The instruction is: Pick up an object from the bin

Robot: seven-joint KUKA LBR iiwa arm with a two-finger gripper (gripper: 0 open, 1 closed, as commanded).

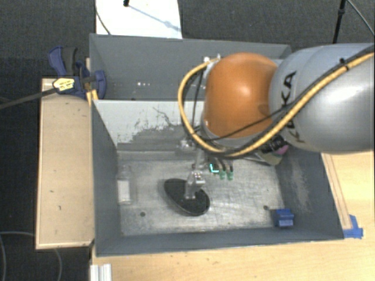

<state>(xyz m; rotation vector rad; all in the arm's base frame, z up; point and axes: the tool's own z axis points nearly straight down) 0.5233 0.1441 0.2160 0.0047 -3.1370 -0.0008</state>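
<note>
My gripper (193,191) reaches down from under the orange cover to a flat black oval thing (183,196) on the bin floor, a little left of the middle. Its metal fingertips stand right on top of the oval's upper right part. A small clear block (123,190) lies near the left wall. A little blue block (283,218) sits in the front right corner.
The arm and its orange cover hang over the back right of the bin and hide the floor there. A purple bit (281,150) peeks out beneath the arm near the right wall. Bare scratched floor spreads between the oval and the blue block.
</note>
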